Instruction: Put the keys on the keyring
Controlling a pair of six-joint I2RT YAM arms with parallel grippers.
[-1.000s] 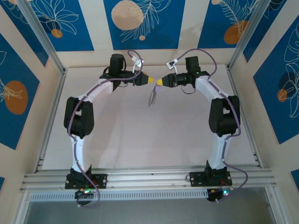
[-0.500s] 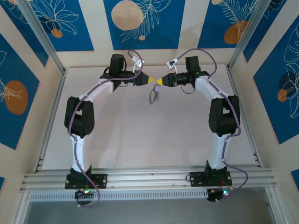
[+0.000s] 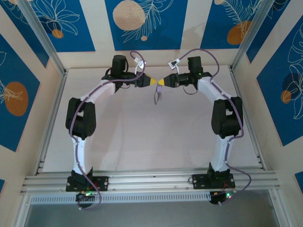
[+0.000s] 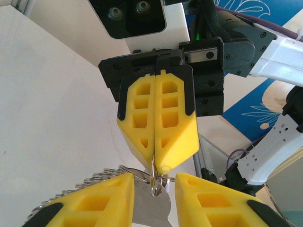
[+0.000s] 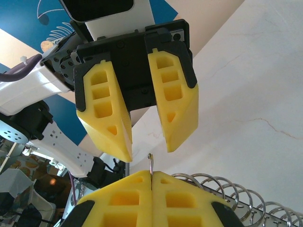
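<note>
Both grippers meet tip to tip above the back of the table. My right gripper (image 3: pixel 161 82) (image 5: pixel 151 178) is shut on the thin wire of the keyring (image 5: pixel 150 163) (image 4: pixel 156 177), whose edge sticks up from between its pads. My left gripper (image 3: pixel 153 81) (image 4: pixel 152 184) stands open just in front of it, its fingers (image 5: pixel 111 123) on either side of the ring's tip without touching it. A flat silver key blade (image 4: pixel 151 208) lies in the gap between the left fingers. The bunch of silver keys (image 3: pixel 157 96) hangs under the two grippers. The lilac-headed key hangs just below where the grippers meet.
A row of small silver rings (image 5: pixel 236 196) (image 4: pixel 90 182) fans out sideways from the keyring. The pale table (image 3: pixel 151 137) lies below the hanging bunch. Aluminium frame posts (image 3: pixel 42 42) stand at the back corners, and a rail (image 3: pixel 151 179) runs along the near edge.
The two grippers have hardly moved. The hanging bunch has swung from slanting down to the left to hanging more straight under the tips.
</note>
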